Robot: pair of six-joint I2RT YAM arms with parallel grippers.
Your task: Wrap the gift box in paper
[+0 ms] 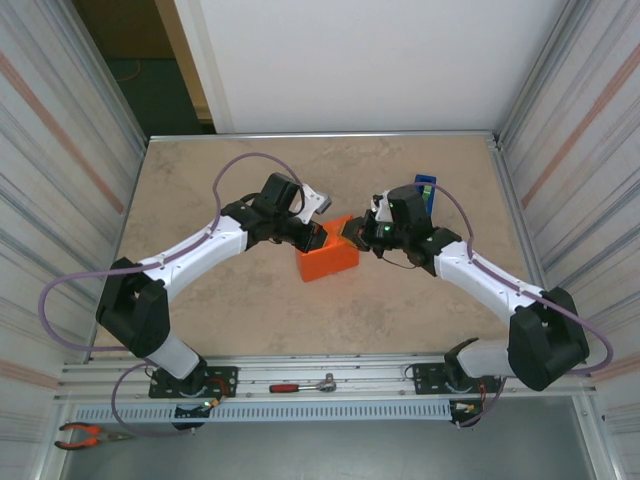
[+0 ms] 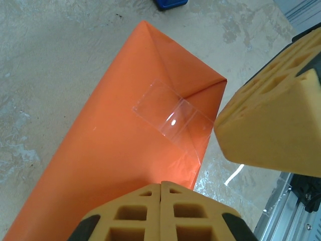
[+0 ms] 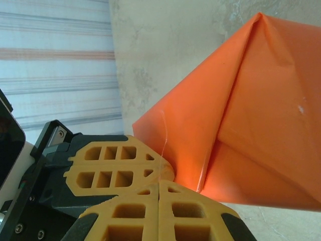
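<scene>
Closed and empty, the left hand (image 1: 318, 238) and right hand (image 1: 352, 232) meet over the orange paper (image 1: 328, 262) folded around the gift box at the table's (image 1: 200, 180) middle, where firm, even pressing along the clear tape (image 2: 173, 118) should seal the flap.

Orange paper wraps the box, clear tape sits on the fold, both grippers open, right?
No. Both grippers are shut: the left gripper in the left wrist view and the right gripper in the right wrist view have jaws pressed together. The paper and tape are right.
</scene>
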